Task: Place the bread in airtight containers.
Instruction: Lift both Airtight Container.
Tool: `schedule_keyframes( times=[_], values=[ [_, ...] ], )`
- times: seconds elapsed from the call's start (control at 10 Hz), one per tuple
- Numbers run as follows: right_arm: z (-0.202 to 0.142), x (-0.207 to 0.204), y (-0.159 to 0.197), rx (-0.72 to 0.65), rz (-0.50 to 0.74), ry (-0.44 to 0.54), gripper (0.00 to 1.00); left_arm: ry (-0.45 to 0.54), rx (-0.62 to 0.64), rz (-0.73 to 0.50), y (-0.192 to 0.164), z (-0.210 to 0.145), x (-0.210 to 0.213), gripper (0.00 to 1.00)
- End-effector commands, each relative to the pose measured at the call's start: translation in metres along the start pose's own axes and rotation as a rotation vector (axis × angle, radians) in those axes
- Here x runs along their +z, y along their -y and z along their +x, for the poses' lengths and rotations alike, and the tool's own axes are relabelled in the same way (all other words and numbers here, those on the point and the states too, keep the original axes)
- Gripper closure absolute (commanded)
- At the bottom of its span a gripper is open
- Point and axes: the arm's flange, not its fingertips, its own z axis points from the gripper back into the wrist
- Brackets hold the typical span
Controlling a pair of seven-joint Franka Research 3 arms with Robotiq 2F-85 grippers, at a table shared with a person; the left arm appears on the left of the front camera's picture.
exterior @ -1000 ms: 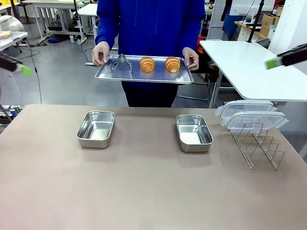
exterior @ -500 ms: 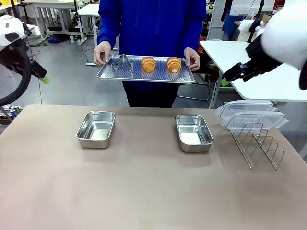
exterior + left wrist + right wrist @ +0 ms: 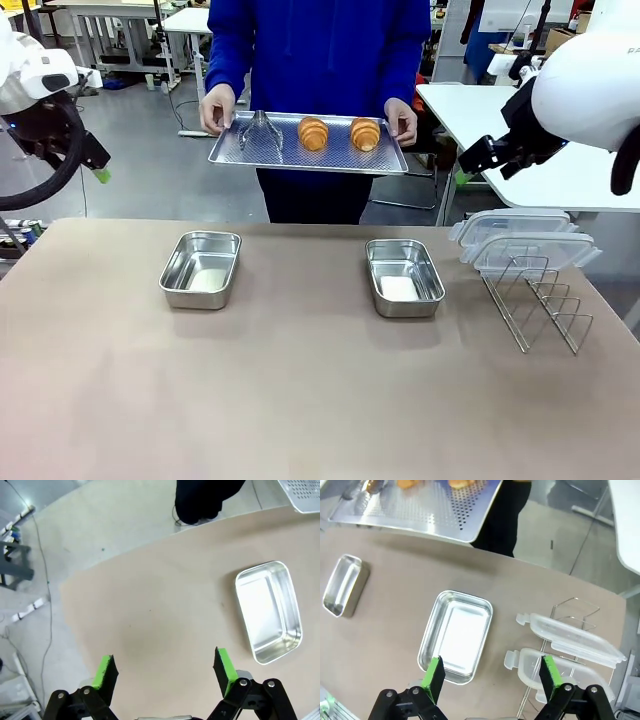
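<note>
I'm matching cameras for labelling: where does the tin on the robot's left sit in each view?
Front view: left tin, left of centre.
Left wrist view: right of centre.
Right wrist view: at the left edge.
Shared landmark: the perforated tray, upper middle in front, top right corner in left wrist, top left in right wrist.

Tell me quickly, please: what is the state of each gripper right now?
Left gripper: open, holding nothing.
Right gripper: open, holding nothing.
</note>
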Motion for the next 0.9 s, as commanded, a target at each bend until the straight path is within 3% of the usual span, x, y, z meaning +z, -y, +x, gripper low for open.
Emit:
schedule_keyframes(
  times=[0.0, 0.1, 0.3, 0.8],
  values=[
    [-0.001, -0.005, 0.001, -0.007, -0.002, -0.010, 0.00, -0.008, -0.003, -0.005, 0.002, 0.000, -0.003, 0.00],
    [0.005, -0.021, -0.015, -0.034, -0.014, -0.028, 0.00, -0.018, -0.008, -0.002, 0.027, 0.011, -0.031, 0.00],
    [0.012, -0.045, -0.030, -0.109, -0.031, -0.087, 0.00, -0.009, 0.034, -0.016, 0.041, 0.012, -0.046, 0.00],
    [0.009, -0.108, -0.037, -0.160, -0.094, -0.208, 0.00, -0.035, 0.138, 0.044, 0.053, 0.029, -0.102, 0.00]
  ],
)
